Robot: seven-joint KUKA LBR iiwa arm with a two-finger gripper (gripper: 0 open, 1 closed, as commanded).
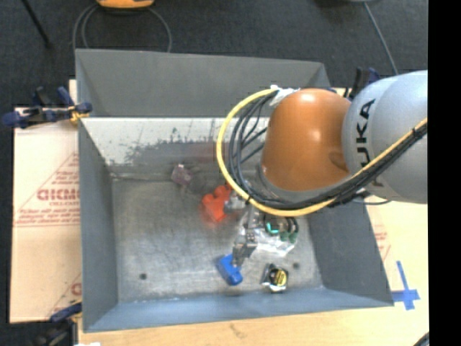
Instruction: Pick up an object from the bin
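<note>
My gripper (245, 242) hangs below the arm's orange cover, low over the front middle of the bin. Directly under its tip and slightly to the left lies a small blue block (230, 269) on the bin floor. To the gripper's right sits a clear plastic piece with green parts (278, 238), touching or very close to it. A red-orange object (215, 205) lies just up and left of the gripper. A black and yellow tape measure (275, 278) rests near the front wall, to the right of the blue block.
A small grey-purple object (178, 173) lies by the back wall, left of centre. The left half of the bin floor is bare metal. The arm with its orange cover and looped cables hangs over the bin's right side.
</note>
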